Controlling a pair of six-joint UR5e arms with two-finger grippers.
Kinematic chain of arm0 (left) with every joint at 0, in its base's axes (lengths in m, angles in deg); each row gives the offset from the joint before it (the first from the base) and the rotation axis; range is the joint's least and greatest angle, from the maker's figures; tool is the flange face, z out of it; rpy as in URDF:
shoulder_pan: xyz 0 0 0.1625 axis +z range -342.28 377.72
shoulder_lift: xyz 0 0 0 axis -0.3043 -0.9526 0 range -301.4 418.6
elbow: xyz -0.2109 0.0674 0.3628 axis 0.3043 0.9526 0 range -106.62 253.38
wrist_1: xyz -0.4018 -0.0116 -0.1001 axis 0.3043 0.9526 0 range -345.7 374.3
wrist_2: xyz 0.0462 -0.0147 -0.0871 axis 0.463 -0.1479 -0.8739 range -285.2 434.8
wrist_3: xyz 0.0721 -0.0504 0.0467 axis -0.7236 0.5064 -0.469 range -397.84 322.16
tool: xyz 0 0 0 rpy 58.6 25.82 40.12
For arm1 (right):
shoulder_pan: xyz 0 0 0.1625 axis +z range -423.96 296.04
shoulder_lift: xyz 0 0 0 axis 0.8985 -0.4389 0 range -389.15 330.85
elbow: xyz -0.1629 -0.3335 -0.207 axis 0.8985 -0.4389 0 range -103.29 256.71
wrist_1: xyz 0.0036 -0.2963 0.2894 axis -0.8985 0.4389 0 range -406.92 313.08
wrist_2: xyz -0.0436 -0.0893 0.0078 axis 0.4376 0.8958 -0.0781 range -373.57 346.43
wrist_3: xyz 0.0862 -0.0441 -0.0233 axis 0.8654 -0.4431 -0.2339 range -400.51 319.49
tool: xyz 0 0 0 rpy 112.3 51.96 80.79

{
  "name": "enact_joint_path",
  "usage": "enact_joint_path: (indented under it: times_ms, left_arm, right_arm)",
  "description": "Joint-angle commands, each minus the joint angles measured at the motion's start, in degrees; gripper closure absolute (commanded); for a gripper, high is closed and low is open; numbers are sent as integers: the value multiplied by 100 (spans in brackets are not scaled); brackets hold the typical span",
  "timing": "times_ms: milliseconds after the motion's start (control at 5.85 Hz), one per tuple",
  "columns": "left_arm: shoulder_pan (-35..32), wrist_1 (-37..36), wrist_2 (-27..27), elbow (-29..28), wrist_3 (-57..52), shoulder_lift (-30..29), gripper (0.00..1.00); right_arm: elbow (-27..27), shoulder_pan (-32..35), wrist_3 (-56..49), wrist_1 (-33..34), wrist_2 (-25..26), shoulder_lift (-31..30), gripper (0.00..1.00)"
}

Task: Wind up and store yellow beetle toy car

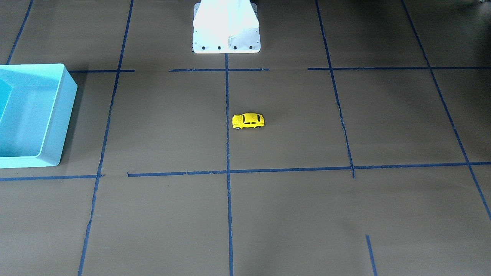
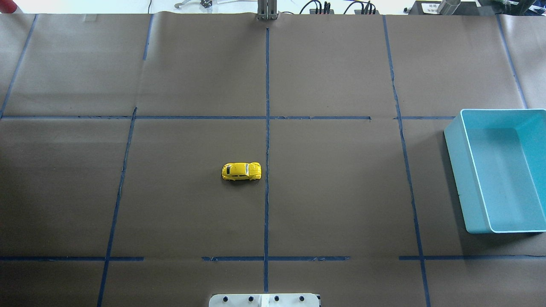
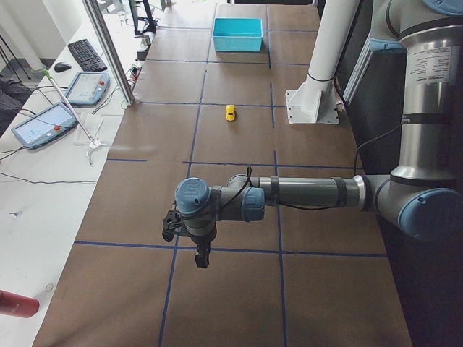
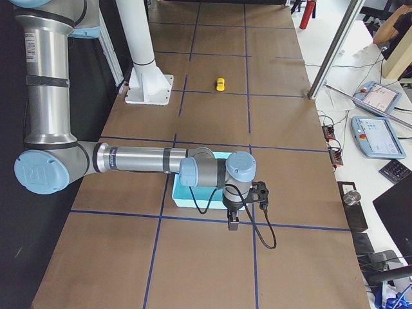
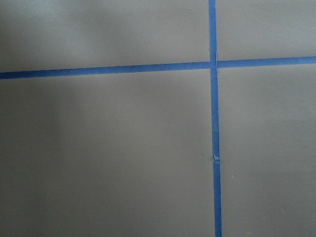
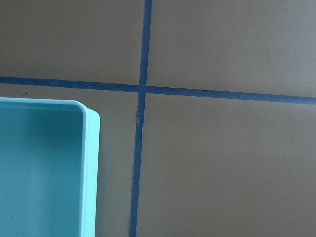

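Observation:
The yellow beetle toy car point(image 1: 248, 121) point(image 2: 241, 171) stands alone on its wheels near the table's middle, just beside the central tape line; it looks tiny in the side views point(image 3: 231, 113) point(image 4: 220, 84). My left gripper point(image 3: 200, 258) hangs above the table's left end, far from the car; I cannot tell whether it is open or shut. My right gripper point(image 4: 233, 223) hangs near the outer edge of the light blue bin point(image 2: 458, 170) point(image 4: 193, 196); its state I cannot tell either. Neither wrist view shows fingers.
The bin point(image 1: 57, 115) point(image 6: 91, 173) has nothing in it and sits at the robot's right end of the table. A white robot base point(image 1: 226, 34) stands behind the car. Blue tape lines point(image 5: 213, 123) grid the brown cover. Control tablets point(image 3: 43, 123) lie on a side bench.

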Motion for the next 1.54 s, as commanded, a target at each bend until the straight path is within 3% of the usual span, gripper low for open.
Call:
enact_joint_path:
  times_ms: [0, 855, 1197, 1368]
  left_arm:
    - [-9, 38, 0, -9, -26, -8, 0]
    - [-9, 82, -9, 87, 9, -122, 0]
    - [35, 82, -26, 718, 0, -166, 0]
    - [392, 91, -26, 955, -61, -428, 0]
  right_arm:
    - [0, 0, 1, -2, 1, 0, 0]
    - [0, 0, 9, 7, -17, 0, 0]
    - [9, 0, 1, 7, -34, 8, 0]
    - [17, 0, 1, 7, -34, 17, 0]
